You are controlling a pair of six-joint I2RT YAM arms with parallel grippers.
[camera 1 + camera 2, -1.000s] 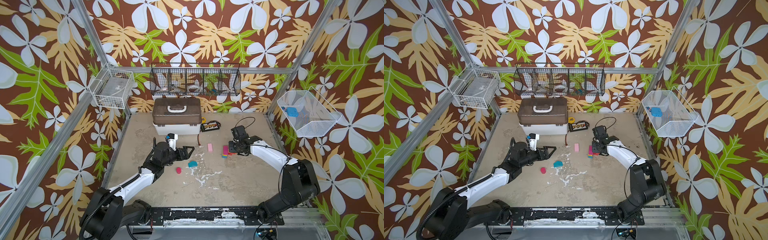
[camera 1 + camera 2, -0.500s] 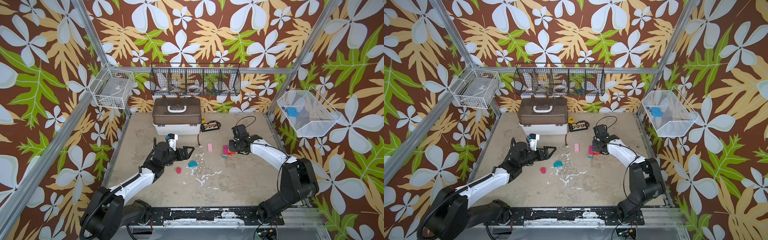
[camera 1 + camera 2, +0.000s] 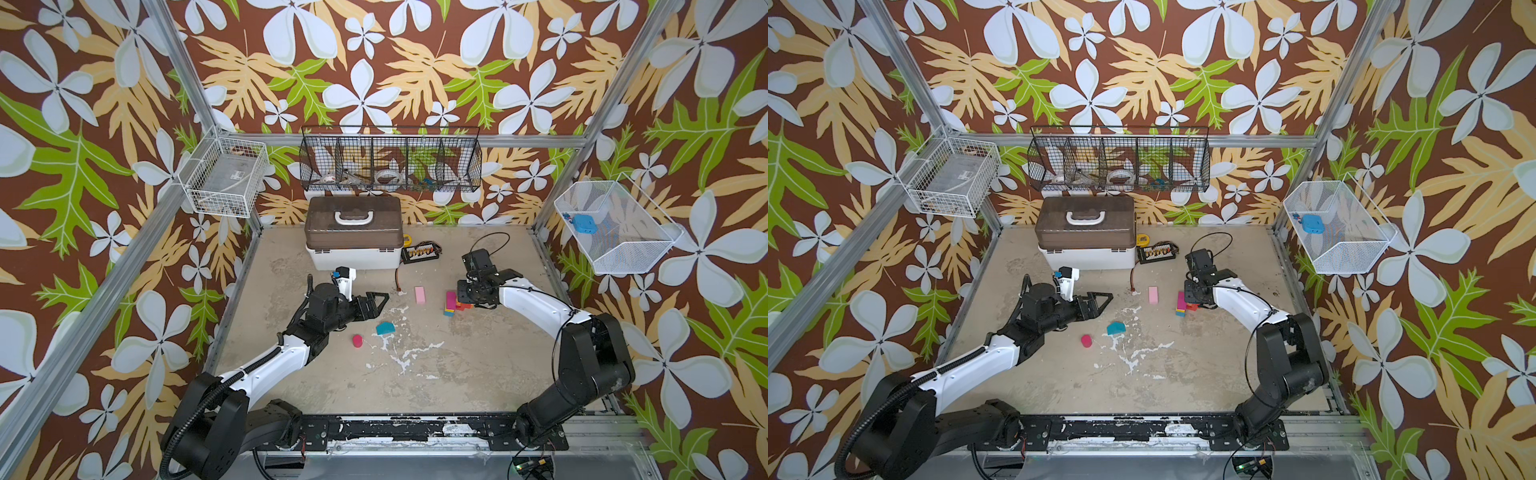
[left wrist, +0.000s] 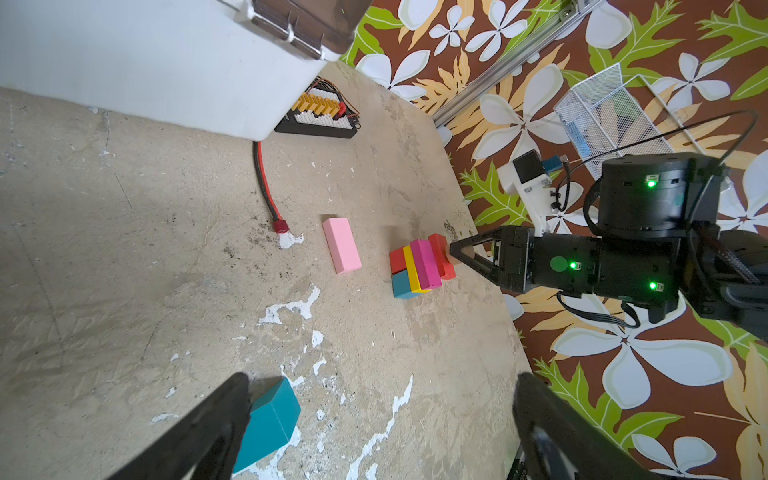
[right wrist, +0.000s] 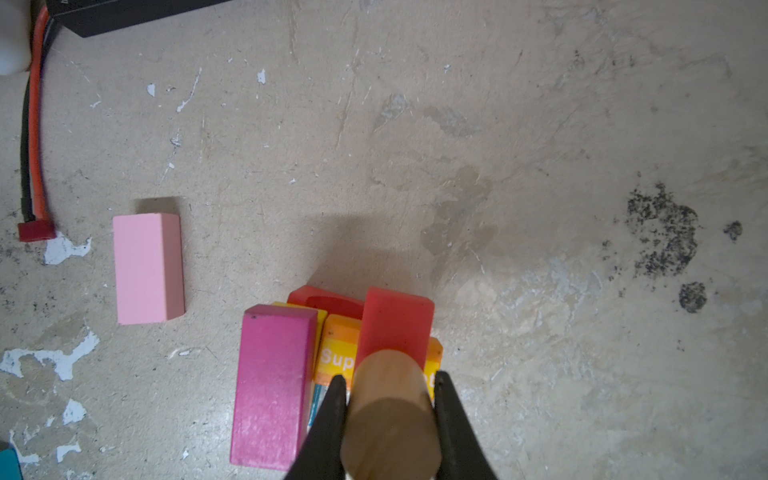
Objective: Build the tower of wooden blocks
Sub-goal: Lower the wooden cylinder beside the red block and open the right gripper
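Tan cylinder [image 5: 390, 415] gripped in right end effector [image 5: 388, 380], tower [image 4: 419, 268] just beneath, presumably for stacking. Left end effector [image 4: 382, 376] spread open, empty; teal roof piece [image 4: 270, 419] beside it.

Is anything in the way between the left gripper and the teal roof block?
No, nothing visible is. The left gripper is open, and the teal roof block lies on the bare table just beside it.
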